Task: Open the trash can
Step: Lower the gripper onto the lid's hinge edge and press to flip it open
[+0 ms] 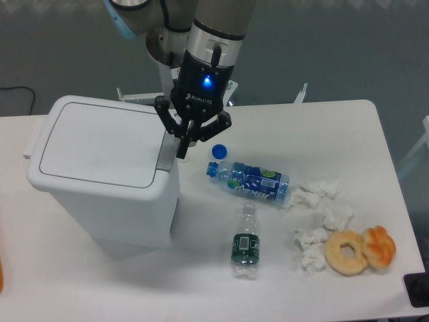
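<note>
On the left half of the white table [201,268] you have the trash can [100,174], a big white bin with rounded corners, its flat lid [100,141] lying shut on top. A grey tab [165,155] sits on the rim at the lid's right edge.

Your claw [182,149] hangs right over that tab, pointing down from the black wrist with its blue light glowing. The two fingers [181,144] are drawn together into one dark tip with no gap to be seen between them, so the claw is closed and holds nothing. The tip looks to meet the tab or sit just above it; from this view you cannot tell whether it truly touches.

Just right of the claw a blue bottle cap [218,151] lies on the table. Below it lies a clear bottle with a blue label [248,181] on its side, neck towards the bin. Nearer the front edge lies a smaller bottle with a dark green label [245,243], its neck pointing away from that edge.

Over to the right you see crumpled white tissues [318,215] scattered in a loose group. Beside them rests a ring doughnut [347,252], and touching its right side a smaller orange-brown pastry [379,247].
</note>
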